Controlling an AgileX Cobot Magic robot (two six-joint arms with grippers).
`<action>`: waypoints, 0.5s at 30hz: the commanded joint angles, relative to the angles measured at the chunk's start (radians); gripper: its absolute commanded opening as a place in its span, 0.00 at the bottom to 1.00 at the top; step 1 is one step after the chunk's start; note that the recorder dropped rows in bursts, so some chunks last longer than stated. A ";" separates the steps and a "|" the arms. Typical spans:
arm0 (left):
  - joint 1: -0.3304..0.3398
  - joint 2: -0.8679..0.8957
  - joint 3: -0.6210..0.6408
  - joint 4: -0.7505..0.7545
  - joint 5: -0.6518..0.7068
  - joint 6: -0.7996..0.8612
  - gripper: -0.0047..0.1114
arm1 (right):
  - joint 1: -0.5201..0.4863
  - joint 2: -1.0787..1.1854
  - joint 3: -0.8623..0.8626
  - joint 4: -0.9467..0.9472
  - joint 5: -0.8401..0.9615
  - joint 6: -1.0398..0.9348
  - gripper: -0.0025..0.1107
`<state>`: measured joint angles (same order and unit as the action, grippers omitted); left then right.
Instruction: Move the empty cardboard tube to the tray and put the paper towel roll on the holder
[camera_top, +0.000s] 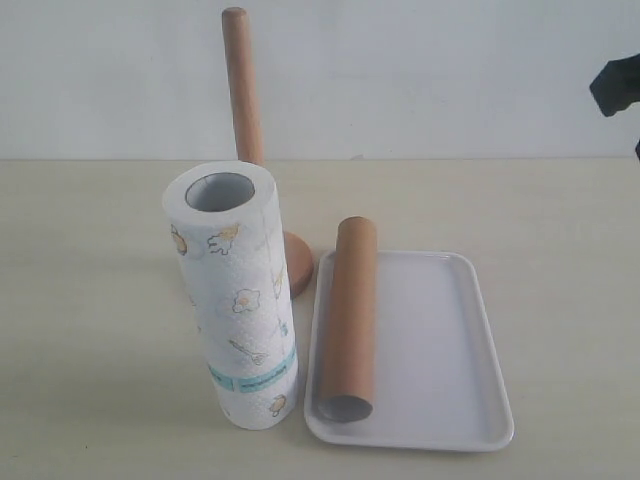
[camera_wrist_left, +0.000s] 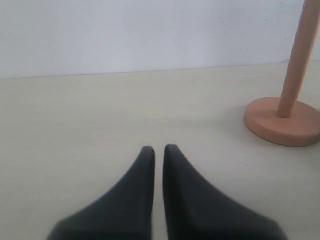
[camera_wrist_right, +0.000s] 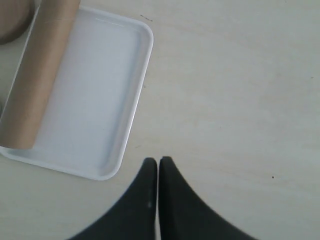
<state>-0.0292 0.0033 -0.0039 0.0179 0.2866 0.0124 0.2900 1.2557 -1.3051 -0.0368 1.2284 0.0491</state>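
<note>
The pale table (camera_top: 90, 300) lies under both pincers. The white tray (camera_wrist_right: 95, 100) sits near the right pincer (camera_wrist_right: 158, 161), not touching it. The paper towel roll (camera_top: 240, 300) stands upright beside the tray, clear of both pincers. The wooden holder (camera_wrist_left: 282, 122) stands bare ahead of the left pincer (camera_wrist_left: 159, 150), well apart. The cardboard tube (camera_wrist_right: 40, 75) lies in the tray, along the side farther from the right pincer. Both pincers are clenched on nothing.

The cardboard tube (camera_top: 348, 320) lies in the white tray (camera_top: 440, 340); paper towel roll (camera_top: 240, 300) stands beside (holder (camera_top: 242, 90) behind).
</note>
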 joint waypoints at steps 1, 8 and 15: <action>-0.004 -0.003 0.004 -0.010 -0.002 0.004 0.09 | -0.002 -0.028 0.005 -0.004 -0.007 -0.004 0.02; -0.004 -0.003 0.004 -0.010 -0.002 0.004 0.09 | -0.002 -0.405 0.041 -0.026 -0.361 -0.012 0.02; -0.004 -0.003 0.004 -0.010 -0.002 0.004 0.09 | -0.183 -0.911 0.712 -0.010 -0.874 0.003 0.02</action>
<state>-0.0292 0.0033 -0.0039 0.0179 0.2866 0.0124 0.1730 0.4475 -0.7871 -0.0518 0.4518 0.0412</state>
